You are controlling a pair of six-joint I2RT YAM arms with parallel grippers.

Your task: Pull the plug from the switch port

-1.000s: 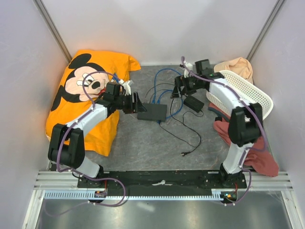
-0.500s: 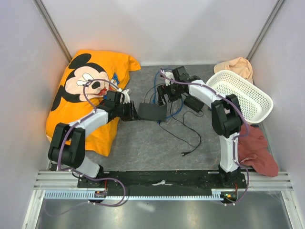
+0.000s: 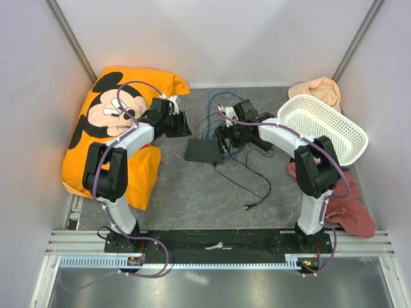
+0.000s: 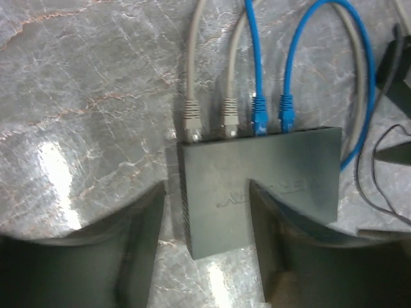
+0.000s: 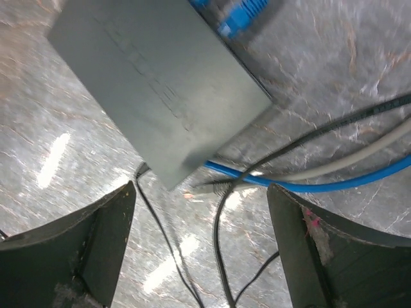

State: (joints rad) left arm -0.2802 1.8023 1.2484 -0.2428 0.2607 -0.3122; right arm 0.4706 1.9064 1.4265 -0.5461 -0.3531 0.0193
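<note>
Left wrist view gives you the clearest reading: the switch (image 4: pixel 257 186) lies flat near the middle of the table (image 4: pixel 83 96), and along its far edge the ports (image 4: pixel 237 135) still hold two grey plugs (image 4: pixel 229 117) and two blue plugs (image 4: pixel 259 117), all seated. By that reading the pull has not begun. You still have to choose a plug, close on it and draw it straight out toward the far edge of the table. Your left gripper (image 4: pixel 205 192) stands with its jaws apart and nothing between them. In the top external view it sits off the switch's far-left corner and appears clear of the box. Your right gripper (image 5: pixel 200 189) is spread wide and empty, hanging over the switch's right end, where a blue cable (image 5: pixel 321 183) and a black cord (image 5: pixel 221 244) run beneath it. Compared with a second ago, your left gripper has drawn back from the switch's left end toward the far-left, while your right gripper has come in from the far side to the switch's right end. The switch itself looks unmoved.
</note>
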